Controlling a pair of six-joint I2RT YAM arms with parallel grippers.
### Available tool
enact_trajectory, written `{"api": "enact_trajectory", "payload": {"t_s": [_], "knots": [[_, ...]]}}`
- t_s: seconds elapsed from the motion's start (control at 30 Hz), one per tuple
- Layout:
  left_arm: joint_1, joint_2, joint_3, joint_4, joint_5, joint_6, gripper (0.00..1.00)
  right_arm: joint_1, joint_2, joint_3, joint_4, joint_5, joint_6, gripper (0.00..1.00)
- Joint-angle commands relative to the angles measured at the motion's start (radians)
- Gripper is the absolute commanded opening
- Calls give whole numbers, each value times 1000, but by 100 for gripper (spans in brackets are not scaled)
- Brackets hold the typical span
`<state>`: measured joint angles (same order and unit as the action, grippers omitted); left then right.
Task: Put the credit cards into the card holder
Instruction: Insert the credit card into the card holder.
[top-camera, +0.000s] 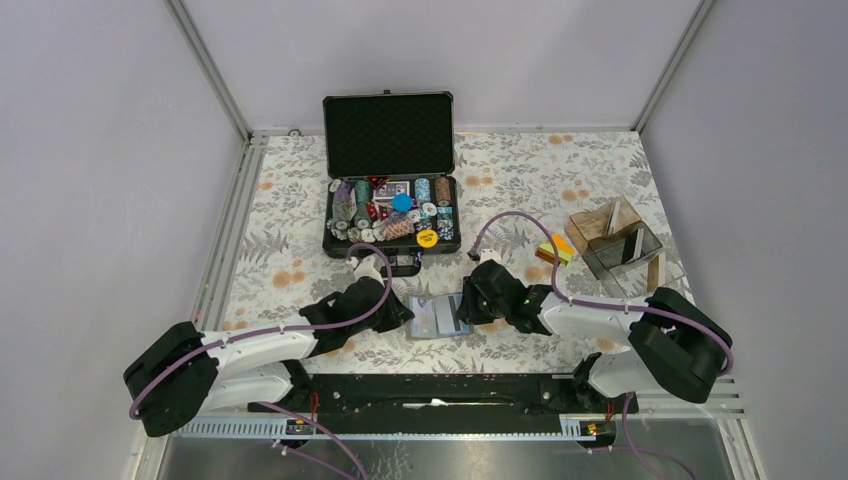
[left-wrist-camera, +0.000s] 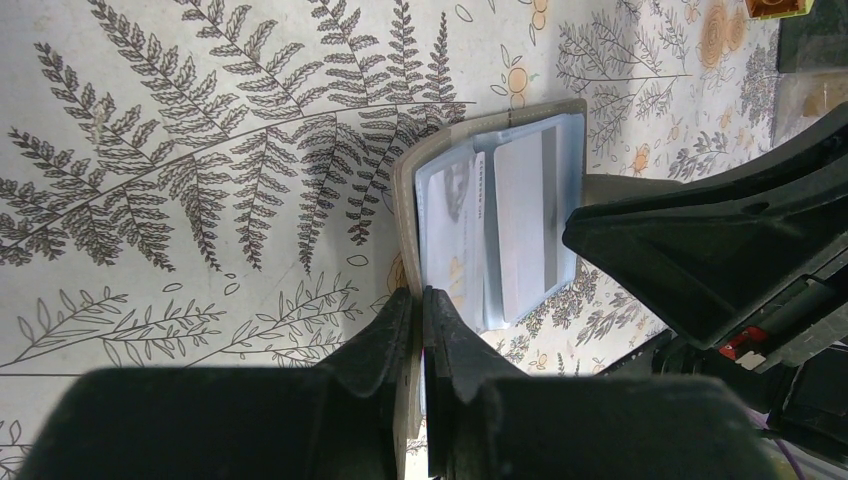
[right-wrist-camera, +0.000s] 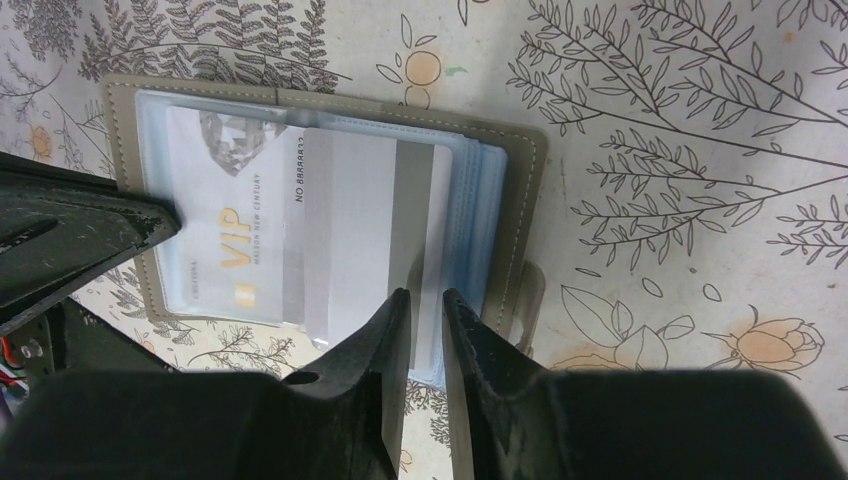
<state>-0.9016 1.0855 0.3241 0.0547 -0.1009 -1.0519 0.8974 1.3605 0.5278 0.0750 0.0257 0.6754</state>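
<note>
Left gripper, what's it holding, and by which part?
The left gripper pinches the card holder by the edge of its grey cover.

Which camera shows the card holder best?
The right wrist view: the card holder lies open, filling the frame. The left wrist shows it foreshortened and partly blocked; the top view shows it small.

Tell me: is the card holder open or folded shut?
Open. The card holder lies spread, its clear inner pockets facing up with a VIP card showing.
</note>
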Motion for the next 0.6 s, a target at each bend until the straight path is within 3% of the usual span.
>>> {"api": "enact_trajectory", "payload": {"t_s": [0.0, 0.43, 0.57], "knots": [[4, -22, -12, 27, 5, -6, 2, -4, 16, -6, 17, 34, 11, 25], [3, -30, -22, 30, 5, -15, 0, -5, 86, 5, 52, -22, 11, 25], [3, -24, -23, 41, 9, -16, 0, -5, 102, 0, 111, -118, 11, 27]]}}
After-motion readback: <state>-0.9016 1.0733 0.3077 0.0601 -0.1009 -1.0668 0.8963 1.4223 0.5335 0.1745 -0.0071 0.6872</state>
